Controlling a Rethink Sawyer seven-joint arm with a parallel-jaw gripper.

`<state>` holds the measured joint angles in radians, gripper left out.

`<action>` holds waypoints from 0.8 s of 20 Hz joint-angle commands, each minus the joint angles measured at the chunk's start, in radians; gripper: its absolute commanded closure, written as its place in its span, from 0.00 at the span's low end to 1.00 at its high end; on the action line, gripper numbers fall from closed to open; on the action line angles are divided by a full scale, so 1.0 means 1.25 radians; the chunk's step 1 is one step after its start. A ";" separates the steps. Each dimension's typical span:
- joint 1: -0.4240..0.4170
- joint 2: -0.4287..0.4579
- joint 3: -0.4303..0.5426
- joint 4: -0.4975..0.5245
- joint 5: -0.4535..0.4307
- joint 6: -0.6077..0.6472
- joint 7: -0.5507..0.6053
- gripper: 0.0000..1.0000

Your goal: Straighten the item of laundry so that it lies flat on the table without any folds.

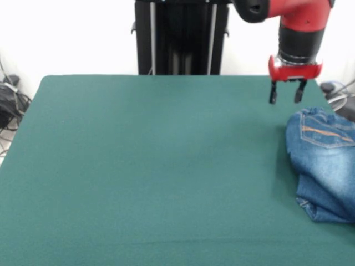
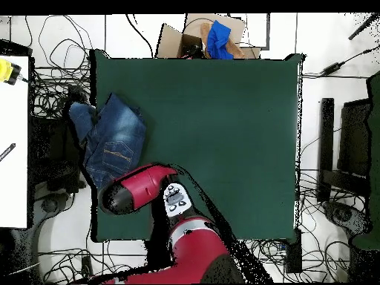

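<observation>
From the front, the gripper hangs above the table, fingers spread and empty, just beyond the bunched jeans at the table's edge. From overhead, the jeans overhang the table beside the arm.

The wall behind the table is plain white and evenly lit. A black upright frame stands against it. The floor is pale and strewn with black cables on all sides. A cardboard box holding a blue cloth sits beyond one table edge. A white desk runs along one side, with a yellow object on it. Black equipment stands on the opposite side.
</observation>
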<state>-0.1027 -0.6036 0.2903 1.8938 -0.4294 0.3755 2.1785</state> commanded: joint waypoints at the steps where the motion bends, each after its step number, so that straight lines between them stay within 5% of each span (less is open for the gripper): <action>1: -0.006 0.067 -0.041 -0.093 -0.024 -0.010 0.038 0.00; 16: -0.027 0.197 0.021 -0.210 0.012 -0.056 0.031 0.00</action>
<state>-0.1188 -0.4410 0.2862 1.7528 -0.4294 0.3468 2.1785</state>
